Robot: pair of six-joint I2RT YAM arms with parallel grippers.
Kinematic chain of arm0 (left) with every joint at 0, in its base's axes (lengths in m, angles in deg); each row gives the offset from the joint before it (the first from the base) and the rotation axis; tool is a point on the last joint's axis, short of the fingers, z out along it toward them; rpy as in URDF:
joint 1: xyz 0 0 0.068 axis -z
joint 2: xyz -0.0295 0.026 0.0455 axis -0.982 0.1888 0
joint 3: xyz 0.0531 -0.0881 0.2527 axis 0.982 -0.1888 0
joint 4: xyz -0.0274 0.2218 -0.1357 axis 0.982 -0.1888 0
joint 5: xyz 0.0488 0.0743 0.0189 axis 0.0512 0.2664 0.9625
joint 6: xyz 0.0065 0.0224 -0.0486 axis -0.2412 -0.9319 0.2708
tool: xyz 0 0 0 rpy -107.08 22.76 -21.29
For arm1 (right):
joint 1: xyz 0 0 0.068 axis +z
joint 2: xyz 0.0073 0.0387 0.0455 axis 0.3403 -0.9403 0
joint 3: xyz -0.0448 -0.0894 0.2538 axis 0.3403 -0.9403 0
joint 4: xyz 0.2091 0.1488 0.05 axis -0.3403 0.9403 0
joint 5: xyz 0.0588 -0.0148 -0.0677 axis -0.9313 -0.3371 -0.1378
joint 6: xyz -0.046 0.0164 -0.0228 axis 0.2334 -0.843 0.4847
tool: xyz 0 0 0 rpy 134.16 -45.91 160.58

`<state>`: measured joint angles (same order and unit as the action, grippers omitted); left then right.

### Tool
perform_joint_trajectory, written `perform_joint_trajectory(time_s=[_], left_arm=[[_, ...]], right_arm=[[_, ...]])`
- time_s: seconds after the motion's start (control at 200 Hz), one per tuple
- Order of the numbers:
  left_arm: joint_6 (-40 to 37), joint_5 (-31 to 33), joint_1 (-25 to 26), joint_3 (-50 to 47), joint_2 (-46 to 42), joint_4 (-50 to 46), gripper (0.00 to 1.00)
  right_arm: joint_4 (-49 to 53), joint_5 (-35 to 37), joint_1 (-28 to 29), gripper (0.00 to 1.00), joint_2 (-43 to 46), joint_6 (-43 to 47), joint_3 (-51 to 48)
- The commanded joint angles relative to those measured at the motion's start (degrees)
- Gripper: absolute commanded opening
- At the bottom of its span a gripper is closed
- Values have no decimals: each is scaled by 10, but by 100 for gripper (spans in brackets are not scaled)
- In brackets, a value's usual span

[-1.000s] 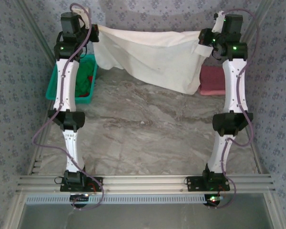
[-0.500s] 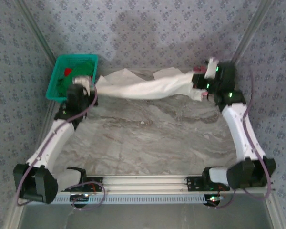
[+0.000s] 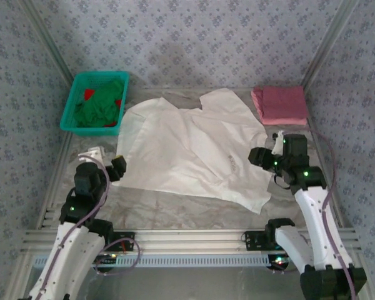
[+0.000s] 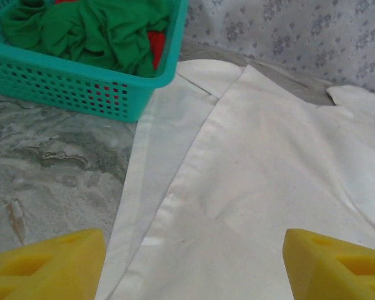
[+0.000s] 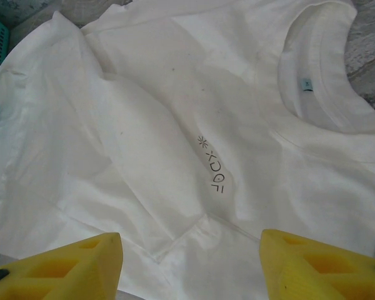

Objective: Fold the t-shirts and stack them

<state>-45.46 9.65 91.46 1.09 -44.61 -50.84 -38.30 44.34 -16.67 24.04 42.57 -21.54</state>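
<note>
Left end effector (image 4: 190,265) and right end effector (image 5: 190,269) both gape wide, empty, over the flat cream-white t-shirt (image 3: 187,150).

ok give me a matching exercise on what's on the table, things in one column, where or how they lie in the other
1 white t-shirt
2 pink t-shirt
3 teal basket
4 green cloth

a standing in the far left corner
b spread open in the middle
c bunched up inside the basket
d folded, far right corner

Pairs: 1-b, 2-d, 3-a, 4-c
</note>
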Motion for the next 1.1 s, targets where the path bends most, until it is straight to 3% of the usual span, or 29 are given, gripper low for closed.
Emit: perform_joint_trajectory(time_s=[0.0, 0.21, 0.445, 0.744, 0.964, 1.094], left_arm=[[-28, -62, 0, 74, 119, -19, 75], [-58, -142, -1, 183, 401, -49, 75], [-72, -154, -35, 253, 563, 20, 73], [-122, -177, -48, 518, 818, -35, 74], [-121, -161, -51, 645, 933, -104, 78], [-121, -166, -52, 675, 958, -121, 75]], right_arm=[[-10, -34, -4, 62, -51, -12, 21], [-23, -43, -18, 61, -168, -19, -4], [-137, -102, -22, 59, -272, -31, -23], [-199, -91, -70, 57, -326, -72, -14], [-229, -110, -84, 56, -332, -88, -10], [-223, -111, -85, 55, -328, -83, -9]])
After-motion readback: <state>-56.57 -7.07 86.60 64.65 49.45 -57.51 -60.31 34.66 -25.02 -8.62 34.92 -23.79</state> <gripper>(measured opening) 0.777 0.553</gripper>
